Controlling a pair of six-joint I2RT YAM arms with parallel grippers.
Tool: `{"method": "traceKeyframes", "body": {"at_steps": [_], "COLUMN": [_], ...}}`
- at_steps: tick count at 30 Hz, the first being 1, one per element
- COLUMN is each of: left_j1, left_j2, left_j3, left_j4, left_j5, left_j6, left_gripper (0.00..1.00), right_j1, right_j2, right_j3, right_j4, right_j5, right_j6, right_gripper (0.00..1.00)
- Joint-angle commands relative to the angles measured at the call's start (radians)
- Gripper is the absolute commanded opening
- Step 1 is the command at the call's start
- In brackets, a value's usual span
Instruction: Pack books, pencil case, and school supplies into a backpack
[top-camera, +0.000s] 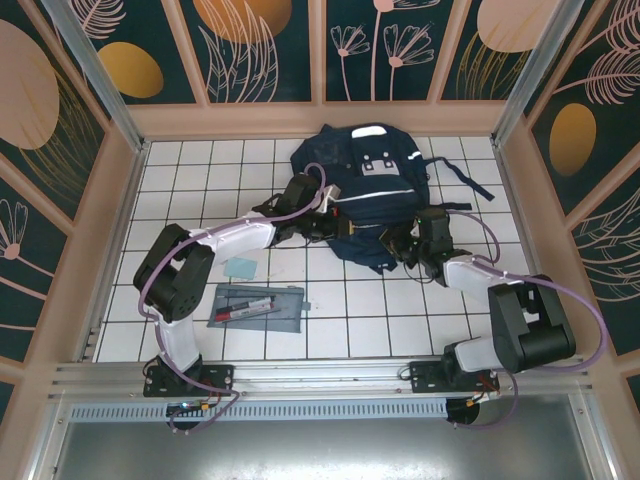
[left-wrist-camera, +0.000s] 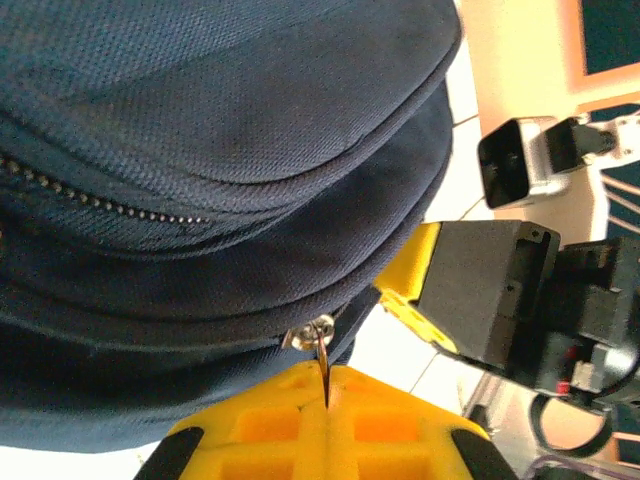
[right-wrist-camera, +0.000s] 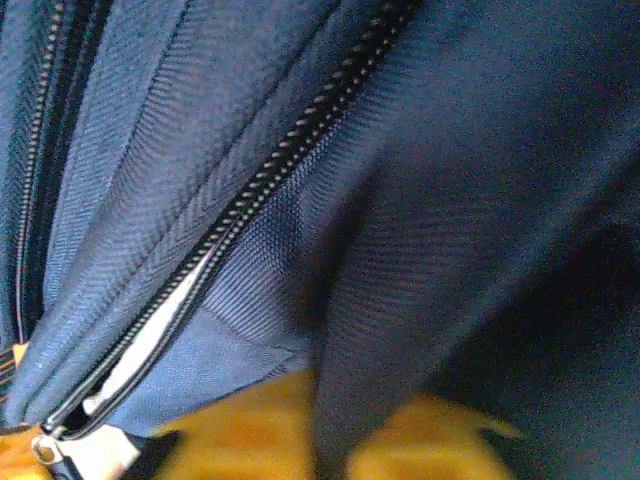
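White-tiled tabletop (top-camera: 200, 190), pale peach wooden frame (top-camera: 320, 120) on three sides, dark teal wall panels (top-camera: 262, 60) — line-drawn leaves, flowers, orange and peach ovals — aluminium corner posts (top-camera: 95, 65), metal rail (top-camera: 320, 372) along the near edge, even light.

Blurred right end effector (right-wrist-camera: 340, 440) behind backpack (right-wrist-camera: 450, 200) fabric

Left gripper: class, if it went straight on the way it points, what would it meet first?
The backpack. The left gripper, shut on the zipper pull, points at the navy fabric just beyond the pull; depth is unclear, but nothing else seems to lie between.
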Motion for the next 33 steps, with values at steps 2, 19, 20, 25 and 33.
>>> {"method": "traceKeyframes", "body": {"at_steps": [2,19,20,25,33], "left_j1": [0.029,0.088,0.082,0.073,0.075], "left_j2": [-0.055,-0.014,-0.024,-0.031,0.001], "left_j3": [0.020,0.126,0.113,0.056,-0.067], "left_j4": [-0.180,-0.209,-0.195,-0.158,0.062], "left_j5": [-0.125,-0.294,-0.261,-0.144,-0.088], "left_j6": [0.165,0.340,0.353,0.360,0.135], "left_gripper": [0.00,0.00,0.09,0.51,0.63], "right_j1": [0.003,-0.010,-0.010,-0.009,-0.008], "right_j2": [-0.049,-0.123,-0.122,-0.112,-0.111], "right_j3": [0.004,-0.019,-0.015,0.005,0.004], "right_j4": [0.028,-0.009,-0.016,-0.033,-0.018], "right_j5": [0.104,0.083,0.088,0.090,0.077], "right_j6": [-0.058,-0.144,-0.151,-0.174,-0.164], "right_gripper": [0.00,0.00,0.00,0.00,0.00]}}
